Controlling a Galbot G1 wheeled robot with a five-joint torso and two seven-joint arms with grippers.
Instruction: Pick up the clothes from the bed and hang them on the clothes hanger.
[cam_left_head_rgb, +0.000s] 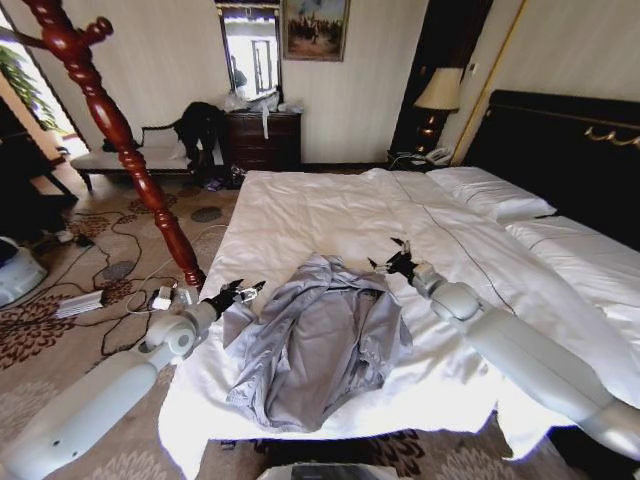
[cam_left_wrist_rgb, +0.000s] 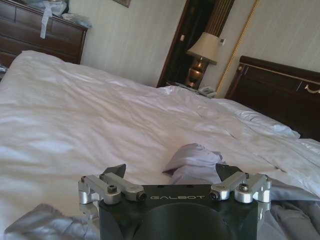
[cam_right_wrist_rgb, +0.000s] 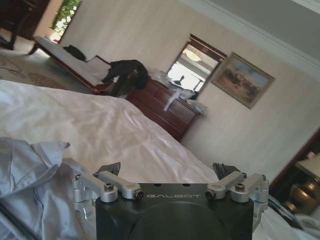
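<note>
1. Here's the light silvery-grey crinkly jacket (cam_left_head_rgb: 318, 345), lying spread and rumpled near the foot edge of the wide white-sheeted bed (cam_left_head_rgb: 330, 215), collar end pointing toward the dresser wall.
2. The left gripper (cam_left_head_rgb: 243, 291) hangs just beside the jacket's left shoulder, jaws spread wide, nothing between them.
3. The right gripper (cam_left_head_rgb: 394, 258) sits at the collar end on the other side, jaws likewise apart and empty.
4. In the left wrist view, a raised fold of the grey fabric (cam_left_wrist_rgb: 192, 160) stands just ahead of the left gripper (cam_left_wrist_rgb: 172, 172), a fair thing to pinch.
5. My read: this is the approach to the grasp. Each gripper should take one shoulder and bite jacket only, not the sheet beneath, or the bedding comes up too.
6. The sheet is soft and wrinkled, crossed by a thin dark seam line (cam_left_head_rgb: 440, 225).
7. Around the room: a reddish-brown turned wooden pole stand (cam_left_head_rgb: 120, 135) left of the bed, a dark wooden dresser (cam_left_head_rgb: 262, 138) at the far wall, and a bedside lamp (cam_left_head_rgb: 438, 92).
</note>
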